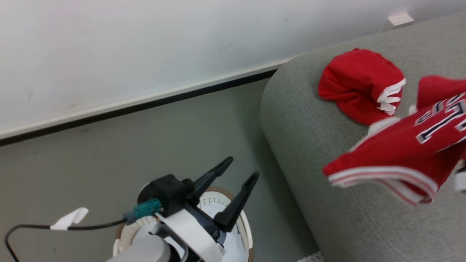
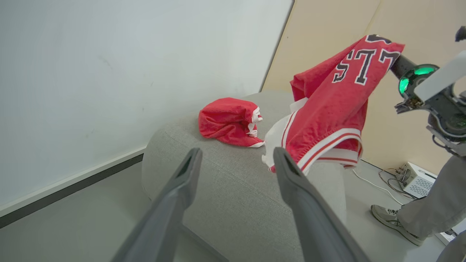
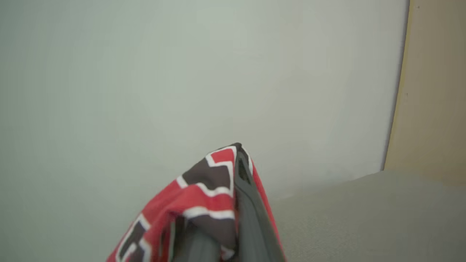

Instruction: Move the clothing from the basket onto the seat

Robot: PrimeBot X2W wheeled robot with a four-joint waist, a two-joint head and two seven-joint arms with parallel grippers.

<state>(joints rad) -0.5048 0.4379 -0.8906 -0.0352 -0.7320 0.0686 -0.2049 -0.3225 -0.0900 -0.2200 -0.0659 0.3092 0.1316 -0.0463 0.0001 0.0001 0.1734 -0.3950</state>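
Note:
The red shorts [image 1: 358, 83] with white stripes lie bunched on the grey seat [image 1: 302, 127] near its rounded end. The red jersey [image 1: 400, 156] hangs in the air above the seat, its hem drooping just over the cushion. My right gripper [image 3: 240, 163] is shut on the jersey [image 3: 204, 189] at its numbered part, and the left wrist view shows the jersey [image 2: 335, 109] dangling from it beside the shorts [image 2: 227, 122]. My left gripper [image 1: 242, 171] stands open and empty over the basket [image 1: 218, 191], with only a white pad [image 1: 233, 243] showing inside.
The basket stands on grey floor between the wall's dark skirting and the seat's end. A black cable with a white tag [image 1: 69, 218] trails at the lower left. A person's shoe [image 2: 395, 218] and a white box [image 2: 415, 180] with cords are beyond the seat.

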